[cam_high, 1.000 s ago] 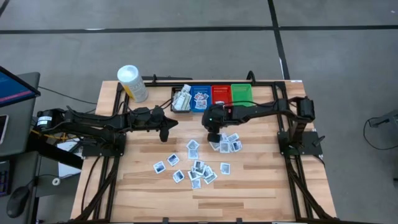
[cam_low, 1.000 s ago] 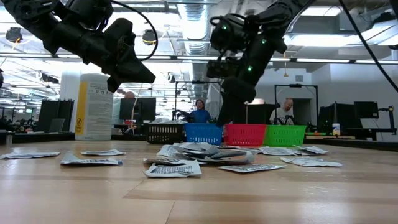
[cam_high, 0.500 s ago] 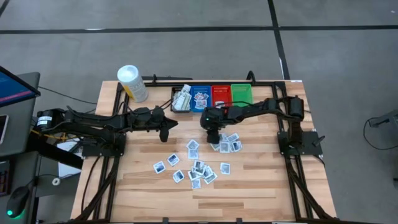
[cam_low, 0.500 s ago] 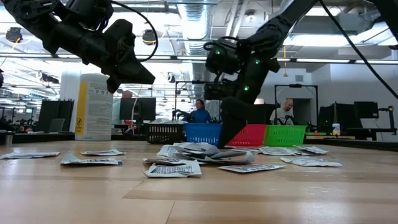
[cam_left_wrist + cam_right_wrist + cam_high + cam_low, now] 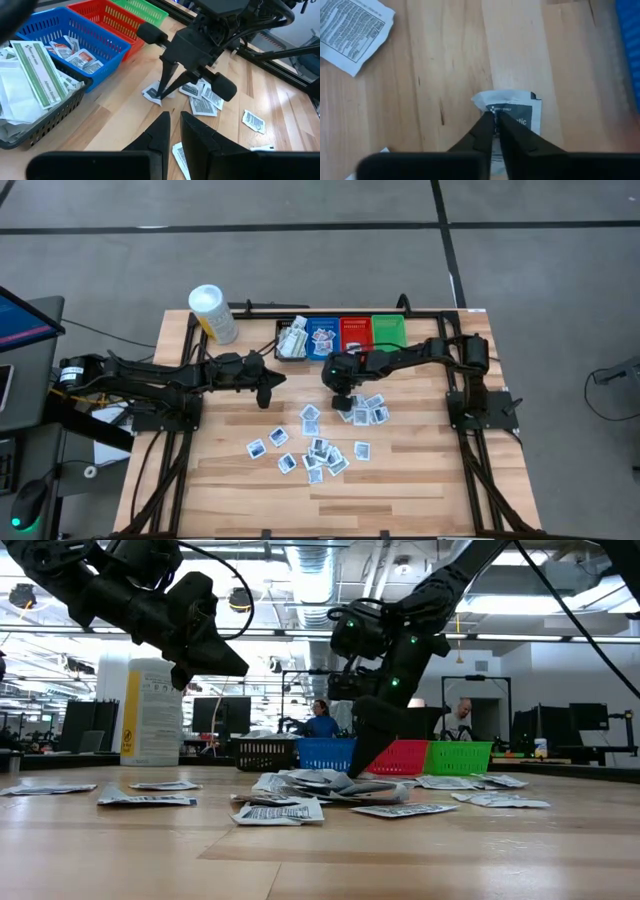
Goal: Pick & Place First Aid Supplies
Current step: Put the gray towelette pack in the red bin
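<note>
Your right hand (image 5: 495, 120) is down at the counter (image 5: 420, 480), its fingers pressed together on the edge of one packet (image 5: 512, 117) that lies just in front of the blue bin (image 5: 75, 42); the left wrist view shows the same pinch from across the counter, the packet's corner slightly curled between the fingertips, though whether it has left the wood is hard to say. The rest of the first aid supplies (image 5: 318, 450) are scattered over the middle of the counter, a small cluster of them just beside the right hand and more spread nearer the front edge. Your left hand (image 5: 265, 392) hangs above the counter, well apart from the packets, its fingers nearly together with nothing between them. Along the far edge stand the black bin (image 5: 291, 340), holding larger white wrappers, the blue bin with a few packets inside, the red bin (image 5: 355, 331) and the green bin (image 5: 389, 329). A white tub (image 5: 213, 313) stands at the far left corner.
</note>
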